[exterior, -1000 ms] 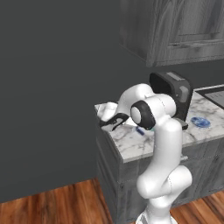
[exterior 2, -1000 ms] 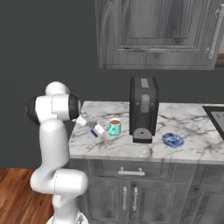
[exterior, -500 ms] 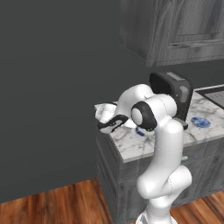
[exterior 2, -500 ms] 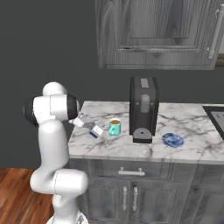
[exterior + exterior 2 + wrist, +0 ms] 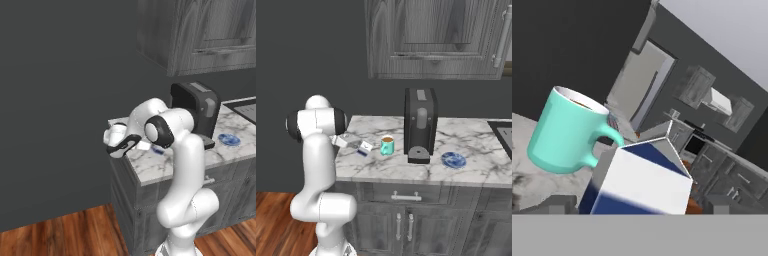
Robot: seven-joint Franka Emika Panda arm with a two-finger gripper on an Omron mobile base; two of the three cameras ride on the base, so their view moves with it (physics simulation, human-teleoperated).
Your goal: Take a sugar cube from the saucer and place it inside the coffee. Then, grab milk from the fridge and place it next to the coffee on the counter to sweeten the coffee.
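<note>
Marble table w/ the black coffee machine in the back — hand is pinching the milk low over the table, just left of the coffee, so prob just needs setting down.

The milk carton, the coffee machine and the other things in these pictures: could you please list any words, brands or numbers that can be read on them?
None can be read.
The milk: blue and white panels, no lettering to make out.
The coffee: plain teal cup, no mark.
The coffee machine: plain dark front, no label visible.
The saucer: blue pattern, too small to tell any text.
</note>
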